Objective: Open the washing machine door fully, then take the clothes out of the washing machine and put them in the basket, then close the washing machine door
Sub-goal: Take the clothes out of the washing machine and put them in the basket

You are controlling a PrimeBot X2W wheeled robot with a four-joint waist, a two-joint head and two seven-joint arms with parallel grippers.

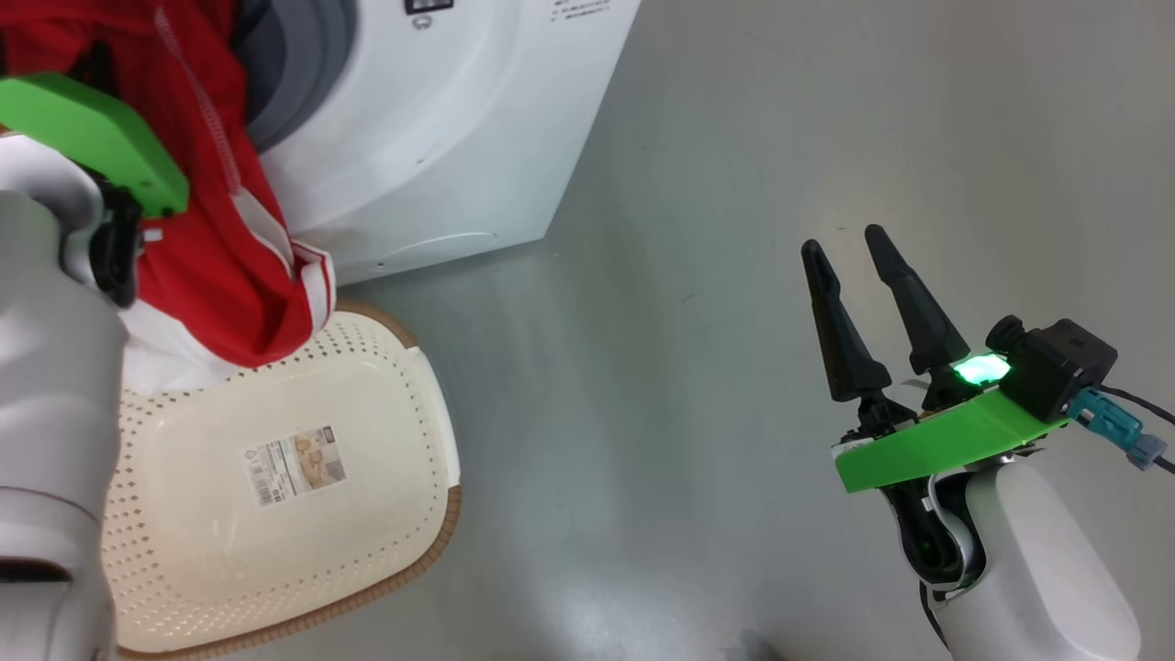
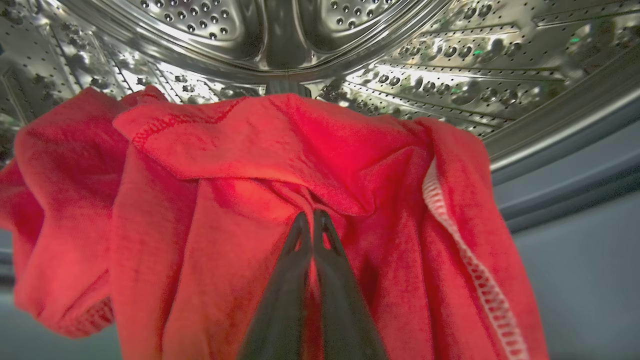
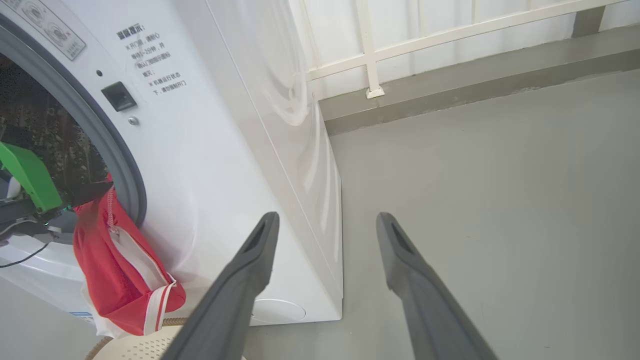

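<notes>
the left gripper (image 2: pixel 313 221) is closed tight on the clothes (image 2: pixel 240 150). its 2 dark fingers (image 2: pixel 285 280) meet at the tips, and a fold of the red cloth is pinched between them. the cloth bunches up around the tips and drapes down on both sides. a white stitched edge (image 2: pixel 475 270) runs down the right side of it. right behind the cloth is the shiny steel drum (image 2: pixel 300 30) with its many little holes.

in the head view, the clothes hang out of the round mouth of the washing machine (image 1: pixel 431 138) and fall down its white front. a grey rubber ring (image 3: pixel 117 165) goes around that mouth. the low end of the clothes, with white trim and a striped band, hangs over the back corner of the basket (image 1: pixel 448 514). i cannot tell if it touches the rim. the basket sits on the grey floor (image 1: pixel 688 413), just beside the front of the machine, and a paper label (image 1: pixel 296 465) is on its bottom.

the right gripper (image 1: pixel 844 240) is open wide. its 2 fingers stand apart, with the floor showing between them. it hangs over the floor, well apart from the basket and the clothes.
</notes>
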